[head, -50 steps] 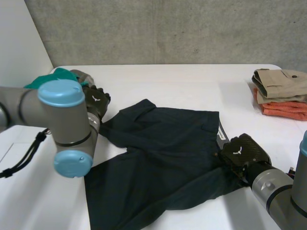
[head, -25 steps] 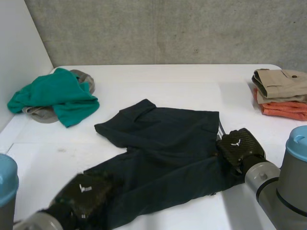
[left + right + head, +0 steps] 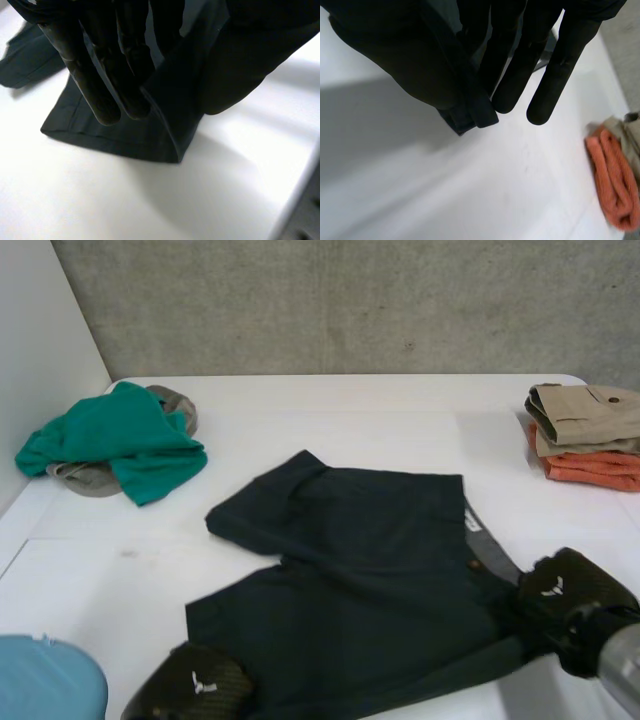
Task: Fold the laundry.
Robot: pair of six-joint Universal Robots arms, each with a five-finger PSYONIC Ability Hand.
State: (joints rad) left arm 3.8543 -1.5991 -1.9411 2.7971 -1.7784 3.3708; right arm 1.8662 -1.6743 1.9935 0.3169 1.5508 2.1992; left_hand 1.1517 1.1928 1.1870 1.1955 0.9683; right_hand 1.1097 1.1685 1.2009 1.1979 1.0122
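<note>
At the counter's near left, my left hand pinched a hem corner of the dark shorts, lying mid-counter; at right, my right hand pinched their waistband edge between thumb and fingers.

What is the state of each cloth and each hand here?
Dark navy shorts: unfolded, spread on the white table.
Green cloth: crumpled, lying on a grey cloth.
Beige garment: folded, top of the stack.
Orange garment: folded, under the beige garment.
Left hand: shut on the shorts' leg hem.
Right hand: shut on the shorts' waist corner.
</note>
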